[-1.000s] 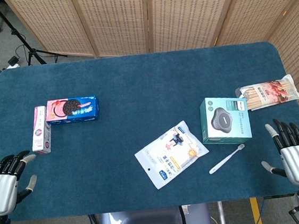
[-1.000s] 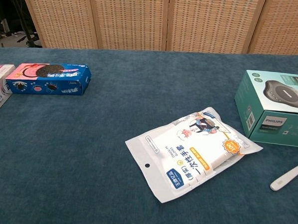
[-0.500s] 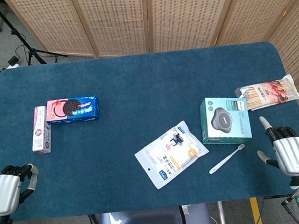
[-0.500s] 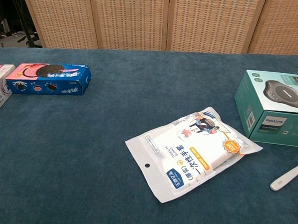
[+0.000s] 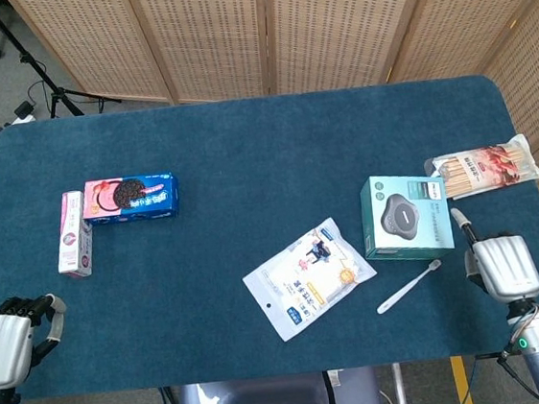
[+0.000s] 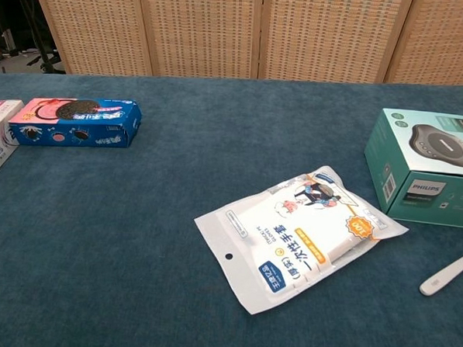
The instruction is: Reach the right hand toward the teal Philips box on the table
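The teal Philips box (image 5: 406, 217) lies flat on the right part of the blue table (image 5: 244, 147); the chest view shows it at the right edge (image 6: 430, 164). My right hand (image 5: 500, 266) hovers at the table's front right, just right of and below the box's near corner. I see its back, and one finger (image 5: 459, 223) points up beside the box without touching it. It holds nothing. My left hand (image 5: 6, 341) sits at the front left corner, fingers curled in and holding nothing. Neither hand shows in the chest view.
A white toothbrush (image 5: 409, 287) lies in front of the box, left of my right hand. A white pouch (image 5: 308, 277) lies left of the box. A packet of sticks (image 5: 486, 168) lies behind it. A blue Oreo box (image 5: 129, 197) and a pink box (image 5: 73, 234) sit far left.
My right hand has moved left and forward toward the box, its spread fingers now tipped out of sight behind its back. My left hand's fingers have curled in.
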You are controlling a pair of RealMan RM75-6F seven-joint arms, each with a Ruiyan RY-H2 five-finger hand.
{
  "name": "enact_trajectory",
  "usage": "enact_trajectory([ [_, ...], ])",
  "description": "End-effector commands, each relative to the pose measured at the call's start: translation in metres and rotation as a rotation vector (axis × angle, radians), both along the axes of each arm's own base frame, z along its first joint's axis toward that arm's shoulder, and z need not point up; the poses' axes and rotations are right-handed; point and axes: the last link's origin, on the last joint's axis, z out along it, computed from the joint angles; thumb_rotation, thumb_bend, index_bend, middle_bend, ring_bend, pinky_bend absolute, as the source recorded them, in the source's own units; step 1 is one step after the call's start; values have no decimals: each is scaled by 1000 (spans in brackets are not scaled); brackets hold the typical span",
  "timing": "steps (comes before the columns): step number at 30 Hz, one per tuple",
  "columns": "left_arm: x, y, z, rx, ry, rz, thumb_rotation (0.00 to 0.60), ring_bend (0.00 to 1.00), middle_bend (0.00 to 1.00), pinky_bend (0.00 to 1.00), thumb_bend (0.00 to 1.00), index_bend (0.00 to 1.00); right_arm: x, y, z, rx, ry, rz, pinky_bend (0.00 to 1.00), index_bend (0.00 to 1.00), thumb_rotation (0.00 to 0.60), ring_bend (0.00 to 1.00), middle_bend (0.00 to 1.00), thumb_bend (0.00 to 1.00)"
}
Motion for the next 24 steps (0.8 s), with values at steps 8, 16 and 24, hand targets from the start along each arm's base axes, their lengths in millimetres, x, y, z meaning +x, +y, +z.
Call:
enact_trajectory([
  [8, 0, 0, -1, 1, 4, 1, 600, 670, 707, 538, 678, 818, 0, 0, -8, 49, 12, -27, 623, 0, 600, 680, 687, 827],
  [16, -1, 1, 0, 4, 2, 6, 600, 670, 707, 538, 677, 818, 1, -2, -20, 91, 15, -38, 623, 0, 600, 680, 686, 827],
  [24, -1, 0, 0, 4, 6, 9, 600, 670, 707, 538, 677, 818, -2, -6, -32, 134, 22, -68, 623, 0, 600, 680, 687, 827],
])
